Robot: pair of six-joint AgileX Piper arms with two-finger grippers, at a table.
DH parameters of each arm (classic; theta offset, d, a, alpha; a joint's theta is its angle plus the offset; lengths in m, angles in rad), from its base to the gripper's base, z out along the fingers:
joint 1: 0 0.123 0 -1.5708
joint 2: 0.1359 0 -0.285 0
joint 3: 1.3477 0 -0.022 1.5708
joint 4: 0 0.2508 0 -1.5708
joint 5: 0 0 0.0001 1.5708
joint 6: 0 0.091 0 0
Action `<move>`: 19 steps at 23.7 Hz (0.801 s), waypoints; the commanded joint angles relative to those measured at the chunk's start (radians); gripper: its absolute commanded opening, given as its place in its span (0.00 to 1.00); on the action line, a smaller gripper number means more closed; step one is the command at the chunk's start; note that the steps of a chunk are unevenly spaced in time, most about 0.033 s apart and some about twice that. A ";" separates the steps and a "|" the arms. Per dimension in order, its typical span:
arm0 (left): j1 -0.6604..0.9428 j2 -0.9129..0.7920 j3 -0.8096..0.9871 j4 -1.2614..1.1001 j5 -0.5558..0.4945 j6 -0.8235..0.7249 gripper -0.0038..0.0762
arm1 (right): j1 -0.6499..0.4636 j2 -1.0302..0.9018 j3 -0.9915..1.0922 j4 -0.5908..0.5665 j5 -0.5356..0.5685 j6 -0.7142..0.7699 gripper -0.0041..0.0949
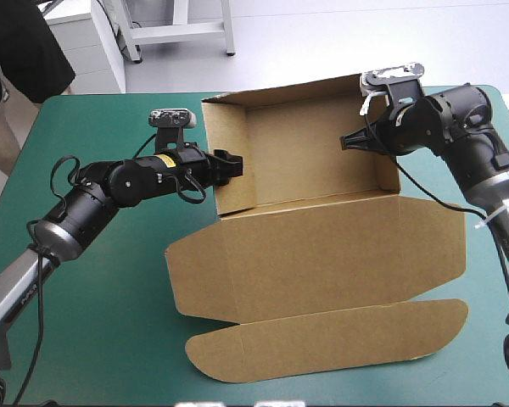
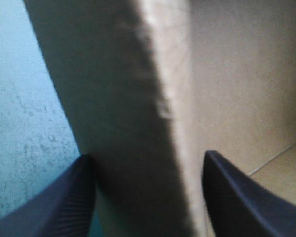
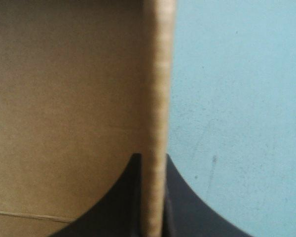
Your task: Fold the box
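Box (image 1: pixel 322 254) sits mid-frame in the high view on the teal-green cover (image 1: pixel 102 322). The tray (image 1: pixel 310 153) is formed at upper centre. The lid (image 1: pixel 322 254) lies flat below it, with its curved flap (image 1: pixel 322 343) toward the lower edge.

Left gripper (image 1: pixel 229 167) comes in from the left at the tray's left wall (image 1: pixel 229 178). The wrist view shows its black fingers (image 2: pixel 49 202) spread either side of that wall, straddling it, no pinch. Right gripper (image 1: pixel 349 141) is at the right wall (image 1: pixel 388 174). Its fingers (image 3: pixel 126 197) are pressed together on the board edge, which stands thin between them.

Risks, as judgement:
- The left wall is only straddled. If it is not tucked firmly it may splay outward or spring back once the fingers leave.
- Closing the left gripper off-centre could crease or crush the wall's top edge.
- The right pinch holds one wall only. A sideways or upward pull there could drag or tip the whole light tray across the cover, or bend the wall out of square.
- If the arms move in opposite directions, the tray could rack or a tucked corner could pop.
- The flat lid could catch and twist if the tray slides.

Container: the tray is open on top, bare brown floor, nothing seen inside. Its near-left inside corner is in view just below the left gripper.
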 commanded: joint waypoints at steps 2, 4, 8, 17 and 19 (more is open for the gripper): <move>-0.013 -0.032 -0.033 -0.065 -0.107 -0.003 0.05 | 0.009 -0.049 -0.038 0.098 -0.050 0.006 0.03; -0.013 -0.032 -0.033 -0.063 -0.113 -0.003 0.04 | 0.009 -0.049 -0.038 0.096 -0.042 0.006 0.03; -0.013 -0.030 -0.040 0.005 -0.087 -0.007 0.04 | 0.009 -0.049 -0.036 0.096 -0.042 0.006 0.03; -0.013 0.073 -0.227 0.275 0.165 -0.153 0.04 | 0.009 -0.039 -0.007 0.094 0.025 0.049 0.03; -0.013 0.109 -0.268 0.303 0.214 -0.162 0.04 | 0.009 -0.033 0.027 0.096 0.012 0.061 0.03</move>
